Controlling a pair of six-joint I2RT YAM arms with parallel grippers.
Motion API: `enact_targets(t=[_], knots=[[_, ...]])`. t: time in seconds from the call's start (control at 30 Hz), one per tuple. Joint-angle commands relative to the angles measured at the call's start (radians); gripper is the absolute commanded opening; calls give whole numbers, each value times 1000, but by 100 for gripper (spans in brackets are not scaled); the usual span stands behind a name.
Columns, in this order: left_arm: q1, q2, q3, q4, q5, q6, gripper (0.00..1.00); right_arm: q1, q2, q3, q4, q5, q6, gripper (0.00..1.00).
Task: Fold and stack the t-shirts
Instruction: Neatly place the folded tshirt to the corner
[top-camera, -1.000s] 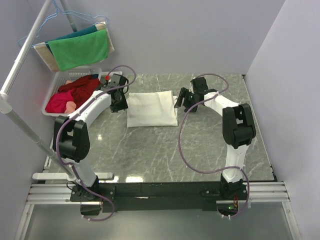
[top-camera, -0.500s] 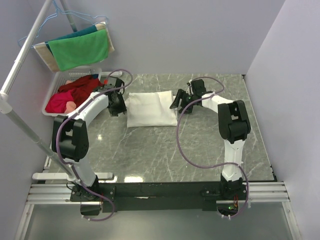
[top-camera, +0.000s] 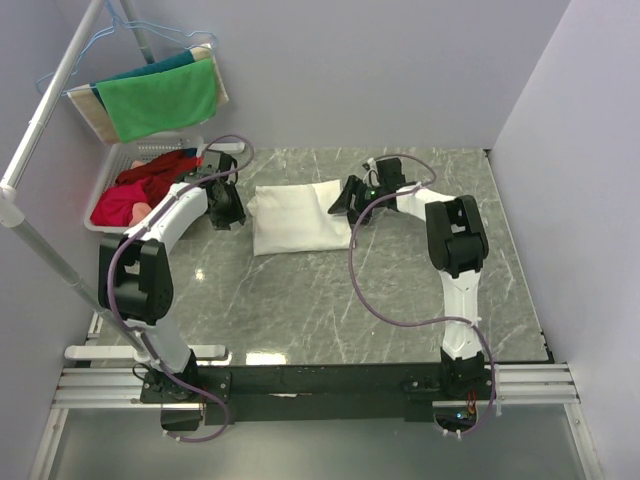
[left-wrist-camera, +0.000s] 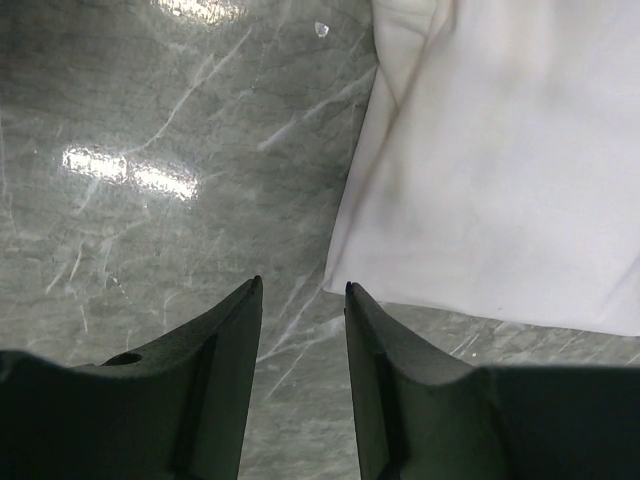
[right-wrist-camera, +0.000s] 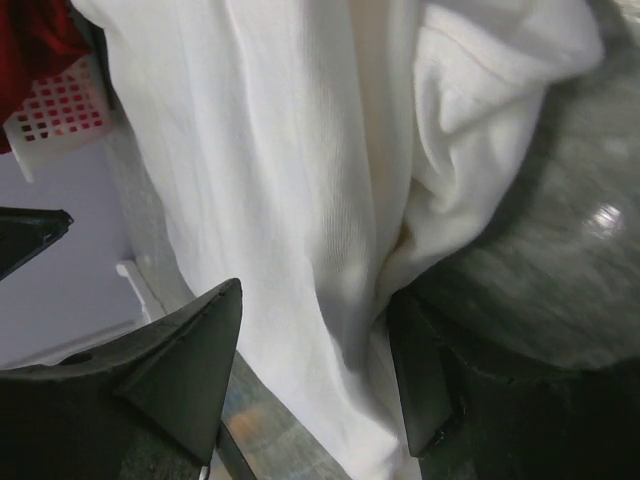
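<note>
Though cropped in both wrist views, the folded white cotton t-shirt (top-camera: 300, 215) lies on the grey marble tabletop (top-camera: 400, 290). Left pincer (left-wrist-camera: 303, 286) gapes empty by its corner; right pincer (right-wrist-camera: 315, 300) is spread astride its edge, unclamped.

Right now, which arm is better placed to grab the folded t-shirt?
Right. The right arm has its open jaws straddling the edge of the folded t-shirt, cloth between them. The left arm holds its jaws beside a corner, over the table, nothing between them.
</note>
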Motion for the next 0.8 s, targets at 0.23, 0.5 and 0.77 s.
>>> enact_targets(t=[0.23,0.5,0.77], knots=[[29,-69,19,10,27,31,45,61,100,86,-143,23,-48,22],[46,-72,19,14,34,37,45,53,37,170,-284,204,-119,0],[49,-60,32,15,45,42,44,15,25,409,-535,507,-249,0]])
